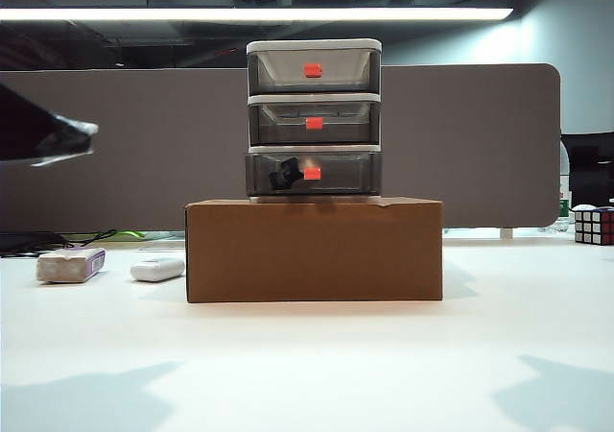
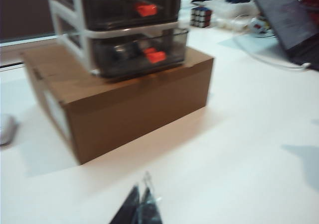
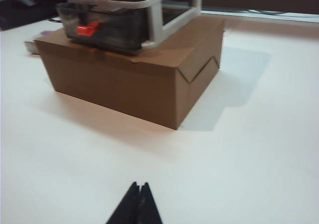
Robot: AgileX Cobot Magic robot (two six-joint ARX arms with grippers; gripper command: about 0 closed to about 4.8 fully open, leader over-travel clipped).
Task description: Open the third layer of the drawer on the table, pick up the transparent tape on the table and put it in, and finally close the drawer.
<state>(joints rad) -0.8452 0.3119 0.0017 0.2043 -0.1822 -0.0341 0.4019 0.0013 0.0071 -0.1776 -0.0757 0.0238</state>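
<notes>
Exterior view only: transparent tape (image 1: 287, 174) inside third layer (image 1: 314, 174).

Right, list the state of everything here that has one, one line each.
Top drawer: closed.
Middle drawer: closed.
Third layer: slightly open, tape inside.
Cardboard box: flaps shut, cabinet standing on it.
Left end effector: shut, empty, above the table clear of the box.
Right end effector: shut, empty, above the table.

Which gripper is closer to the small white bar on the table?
Left. The left gripper is on the white bar's side of the cardboard box; the right gripper is beyond the box's opposite end.
</notes>
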